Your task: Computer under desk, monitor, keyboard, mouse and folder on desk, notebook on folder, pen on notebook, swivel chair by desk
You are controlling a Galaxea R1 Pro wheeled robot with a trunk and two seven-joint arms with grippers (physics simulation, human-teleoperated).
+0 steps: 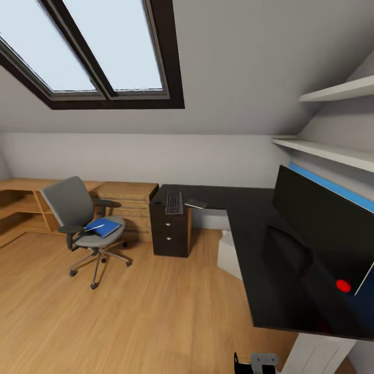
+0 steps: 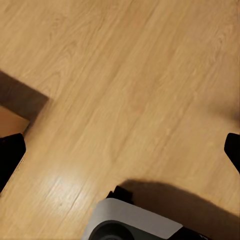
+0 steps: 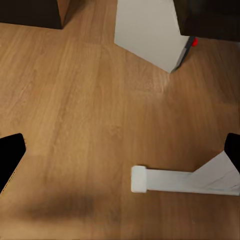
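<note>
The black L-shaped desk [image 1: 249, 244] runs from the back wall along the right side. On it stand the wide black monitor [image 1: 322, 218], the keyboard [image 1: 174, 202] and, beside the keyboard, the grey notebook [image 1: 196, 203]. The white computer [image 1: 228, 254] [image 3: 147, 30] sits on the floor under the desk. The grey swivel chair [image 1: 67, 205] stands left of the desk, apart from it, with the blue folder [image 1: 105, 227] and a thin white pen [image 1: 93, 227] on its seat. The mouse is hidden. My left gripper [image 2: 120, 155] and right gripper [image 3: 120, 152] are open over bare floor.
Light wooden low cabinets [image 1: 124, 200] line the back wall behind the chair. The desk's drawer unit [image 1: 170, 234] and white leg [image 3: 185, 180] reach the floor. A red dot [image 1: 343, 284] glows at the monitor's corner. My base [image 2: 130, 222] shows below the left gripper. Wooden floor [image 1: 130, 322] spreads ahead.
</note>
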